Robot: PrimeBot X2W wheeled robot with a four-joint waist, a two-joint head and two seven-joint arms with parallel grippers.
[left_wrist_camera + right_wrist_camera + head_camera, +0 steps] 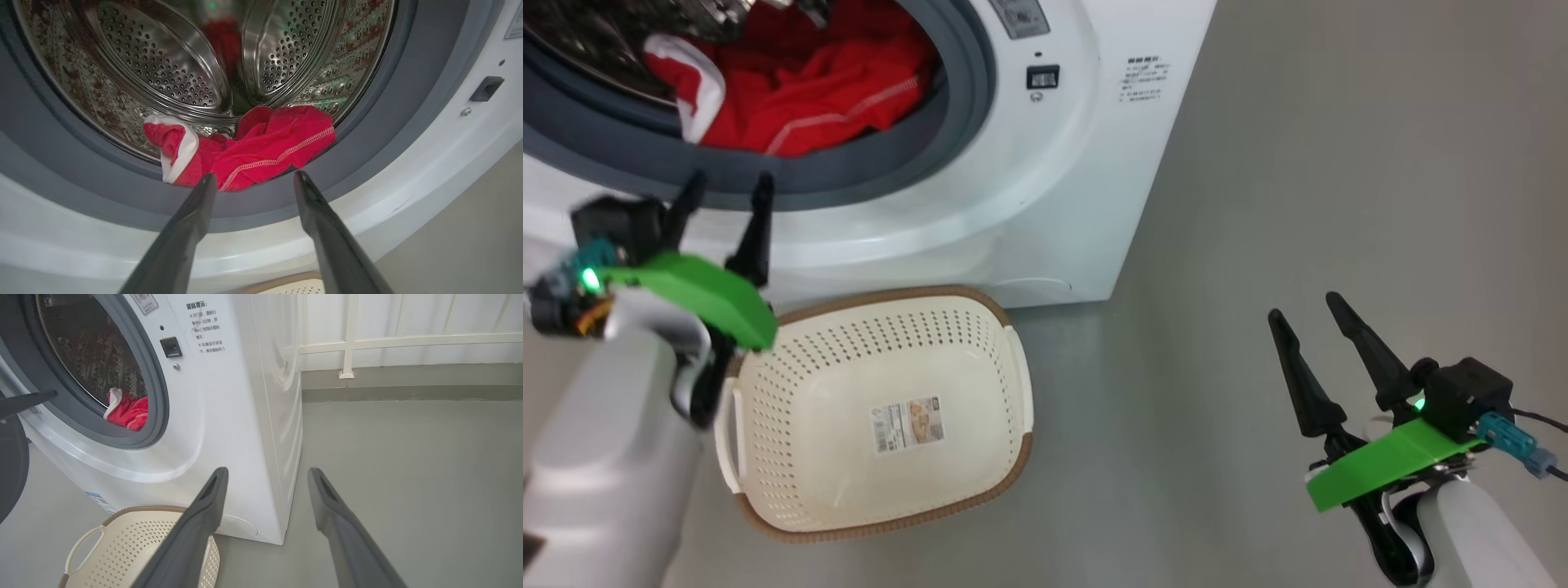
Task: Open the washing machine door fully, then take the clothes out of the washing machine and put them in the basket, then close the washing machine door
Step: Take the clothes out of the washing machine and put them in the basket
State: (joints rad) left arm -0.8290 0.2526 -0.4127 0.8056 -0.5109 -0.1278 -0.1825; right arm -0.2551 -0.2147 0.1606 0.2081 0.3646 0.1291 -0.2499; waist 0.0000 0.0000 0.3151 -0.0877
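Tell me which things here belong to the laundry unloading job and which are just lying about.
Belongs to the job: washing machine; red clothes in its drum; cream basket in front of it; left gripper, open, near the drum mouth.

Just around: white railing; grey floor; right gripper, open, over bare floor.

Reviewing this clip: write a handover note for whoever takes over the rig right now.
Left tool: open, empty, at the washer opening, pointing at the clothes, just short of them.
Right tool: open, empty, over the floor to the washer's right.
Clothes: inside the washer, at the front of the drum.
Basket: empty, on the floor in front of the washer.
Done: door is open.
Left: take the clothes out, put them in the basket, close the door.
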